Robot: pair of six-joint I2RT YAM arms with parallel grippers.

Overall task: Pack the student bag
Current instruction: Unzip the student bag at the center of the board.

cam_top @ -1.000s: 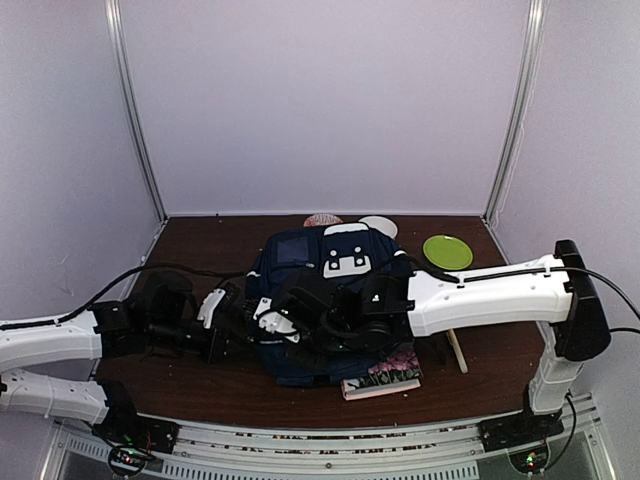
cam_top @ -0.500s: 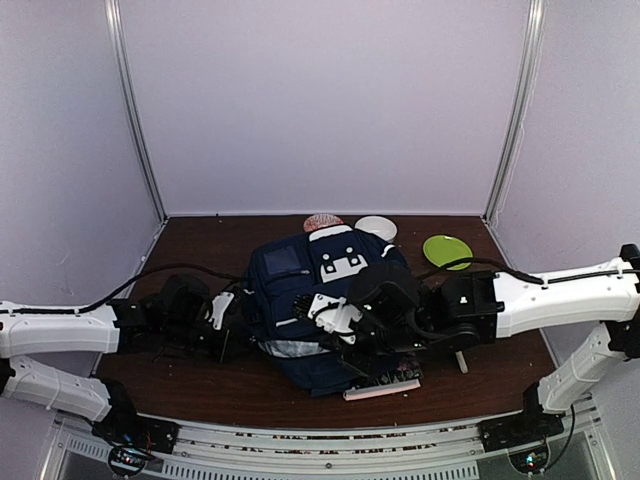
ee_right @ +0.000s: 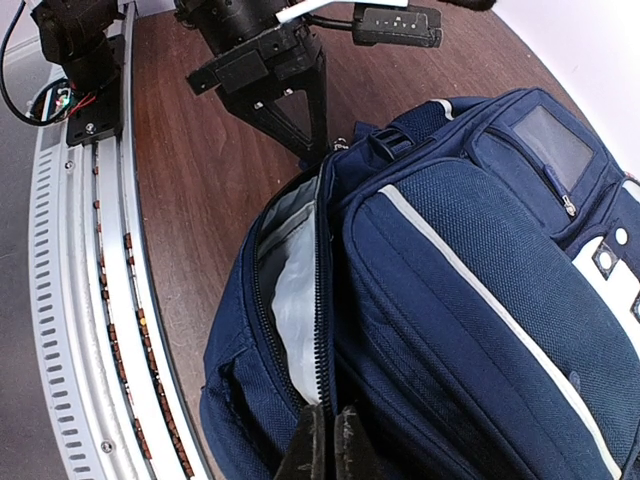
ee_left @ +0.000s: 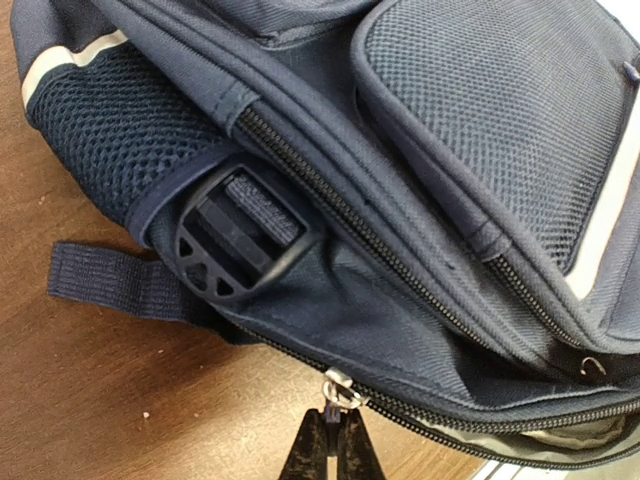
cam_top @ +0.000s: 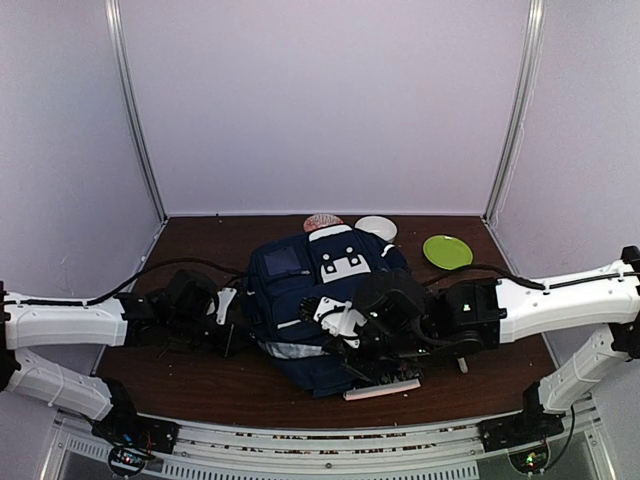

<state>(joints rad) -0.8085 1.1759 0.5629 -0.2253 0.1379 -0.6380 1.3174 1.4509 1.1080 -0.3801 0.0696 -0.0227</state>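
- Student bag (cam_top: 310,275): navy, lying front-up at the middle of the tabletop. Its long axis runs from the far edge to the near edge, with the near end skewed slightly toward the near right corner.
- Main zip: undone along the bag's left flank and near end. Grey lining (ee_right: 290,250) shows in the gap, with something pale inside that cannot be identified.
- Zip pull (ee_left: 338,386): at the left end of the undone run, just beside a black buckle (ee_left: 238,238).
- Left gripper (ee_left: 331,425): at the bag's left flank, reaching in from the left-edge side, jaws clenched on the pull's tab.
- Right gripper (ee_right: 325,428): over the bag's near end, jaws pinched together at the other end of the gap, apparently on the fabric rim.
- Governing relation: the gap lies between the two grippers, along the line joining them. The left gripper is the nearer to the pull, so any zip travel looks like its job, while the right braces or lifts the rim.
- Room: bare table (cam_top: 200,240) toward the left edge. The near edge lies close beyond the bag. A book (cam_top: 385,385) sits tucked under the bag's near right corner.
- Green plate (cam_top: 447,251) and white disc (cam_top: 378,227): by the far edge, the plate well apart from the bag.
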